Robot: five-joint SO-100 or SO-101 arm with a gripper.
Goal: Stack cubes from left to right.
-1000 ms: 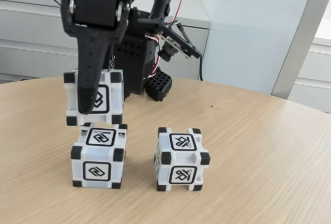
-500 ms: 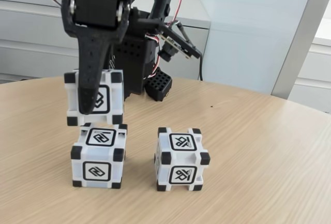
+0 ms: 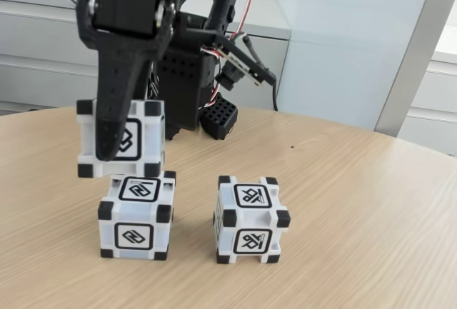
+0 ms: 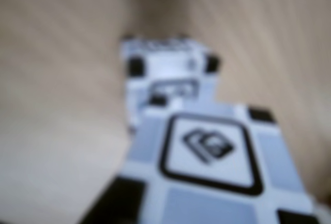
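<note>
In the fixed view my gripper (image 3: 111, 146) is shut on one white cube (image 3: 146, 138) with black corners. I hold it just over a second cube (image 3: 136, 227) that stands on the table, offset a little to the left. Whether the two touch I cannot tell. A third cube (image 3: 250, 223) stands alone to the right of them. One black finger (image 3: 114, 120) crosses the held cube's front face; the other is hidden behind it. The blurred wrist view has the held cube (image 4: 207, 162) close up and the lower cube (image 4: 165, 71) beyond it.
The wooden table (image 3: 357, 216) has free room to the right and in front of the cubes. My arm's black base (image 3: 186, 73) and a black perforated block (image 3: 218, 116) stand behind them. White cabinets and a wall lie past the table's curved far edge.
The held cube and gripper have shifted left and slightly down, so the cube's bottom edge now overlaps the lower cube's top. The two cubes on the table have not moved.
</note>
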